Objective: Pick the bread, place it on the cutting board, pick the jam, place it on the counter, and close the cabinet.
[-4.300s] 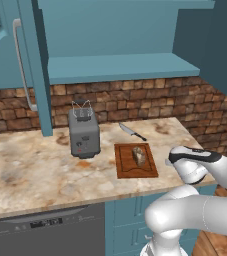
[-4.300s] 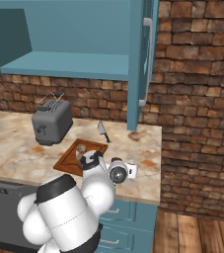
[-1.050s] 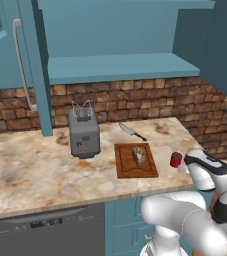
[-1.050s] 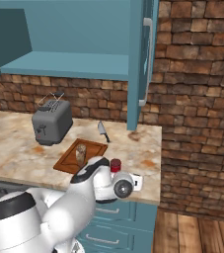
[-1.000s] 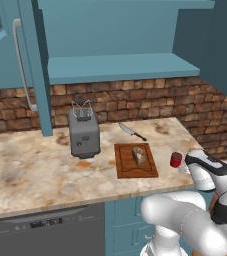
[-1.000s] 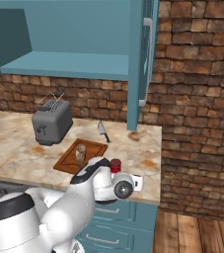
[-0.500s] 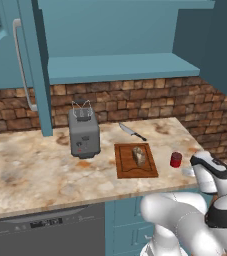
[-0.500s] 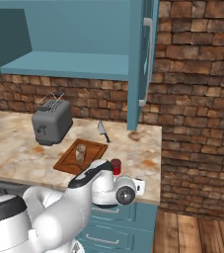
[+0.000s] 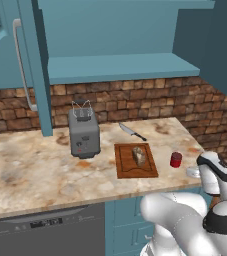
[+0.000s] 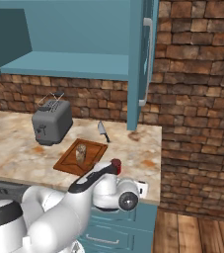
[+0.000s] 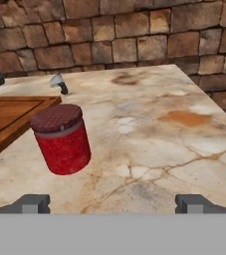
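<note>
The cabinet [image 9: 30,65] is open and its bar handle looks stiff and easy to push. The jam [image 11: 60,138] stands on the counter [image 9: 30,170], hard and maybe slippery. The gripper [image 11: 112,203] is wide open, empty

Even, bright rendered light throughout, sharp focus, only soft faint shadows, no glare.

A brick wall [image 9: 135,100] of brown and rust tones runs behind the worktop and turns the corner on the right side. Teal base cupboards [image 10: 118,232] stand below, beside a grey dishwasher [image 9: 45,232]. The wooden plank floor [image 10: 197,232] is reddish-brown. The light is even and soft.
</note>
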